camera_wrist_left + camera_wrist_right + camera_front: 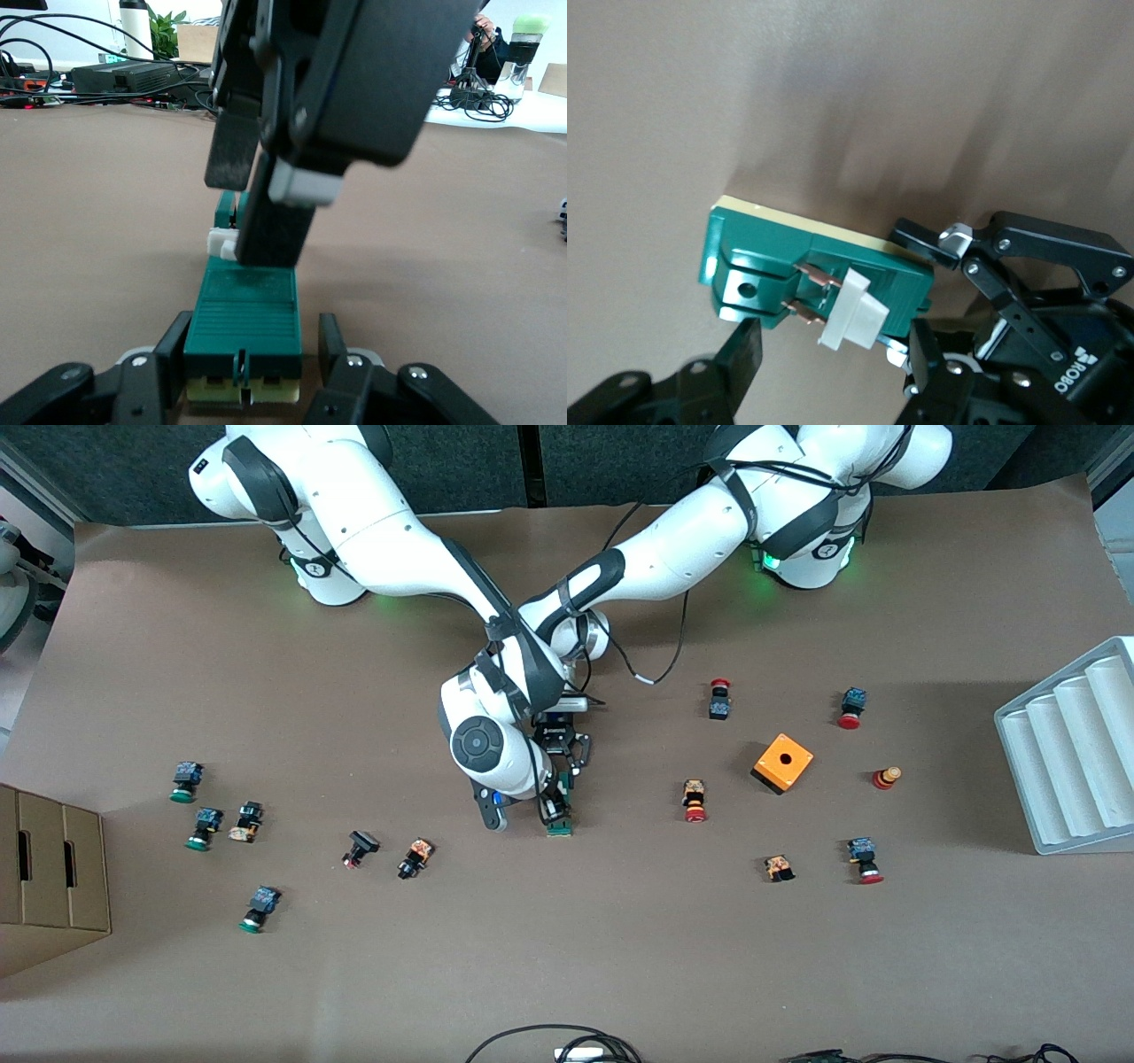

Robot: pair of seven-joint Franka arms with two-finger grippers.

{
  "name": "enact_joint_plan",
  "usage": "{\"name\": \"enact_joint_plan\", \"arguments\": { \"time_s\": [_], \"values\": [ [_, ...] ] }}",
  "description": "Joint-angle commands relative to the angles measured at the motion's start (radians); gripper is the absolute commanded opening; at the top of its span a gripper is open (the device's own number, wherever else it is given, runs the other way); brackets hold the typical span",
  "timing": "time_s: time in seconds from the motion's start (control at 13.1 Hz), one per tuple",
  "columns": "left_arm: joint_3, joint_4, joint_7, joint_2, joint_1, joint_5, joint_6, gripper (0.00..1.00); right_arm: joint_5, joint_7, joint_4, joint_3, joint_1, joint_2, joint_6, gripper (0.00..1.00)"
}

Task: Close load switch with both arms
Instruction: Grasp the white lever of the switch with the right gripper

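The tabletop (567,957) carried one grey ribbed tray (1072,753), one cardboard box (49,868) and one orange cube box (782,763). One load switch (558,825) lay mid-tabletop, long axis running toward the front camera. The left gripper (241,354) straddled its base-side end; the right gripper (257,208), fingers spread, touched the white tab (855,312).

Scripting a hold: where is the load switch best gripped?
Grip the switch across its flat sides at the end away from the white tab, approaching along its length, as the left gripper is about to; the right gripper hovers at the tab.
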Motion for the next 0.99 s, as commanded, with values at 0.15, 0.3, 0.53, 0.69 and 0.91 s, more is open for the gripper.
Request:
{"name": "enact_joint_plan", "arguments": {
  "time_s": [0.15,0.3,0.53,0.69,0.91],
  "values": [
    [0.01,0.034,-0.019,0.034,-0.018,-0.006,-0.003,0.58,-0.019,0.016,-0.025,-0.011,0.025,0.002,0.048,0.73],
    [0.01,0.034,-0.02,0.034,-0.02,-0.006,-0.003,0.58,-0.018,0.014,-0.024,-0.011,0.025,0.007,0.057,0.68],
    [0.01,0.034,-0.019,0.034,-0.018,-0.006,-0.003,0.58,-0.019,0.011,-0.024,-0.011,0.023,0.019,0.087,0.61],
    [0.01,0.034,-0.019,0.034,-0.018,-0.006,-0.003,0.58,-0.019,0.003,-0.022,-0.011,0.023,0.022,0.091,0.54],
    [0.01,0.034,-0.019,0.033,-0.018,-0.006,-0.003,0.58,-0.019,-0.003,-0.014,-0.011,0.011,0.014,0.082,0.52]
  ]
}}
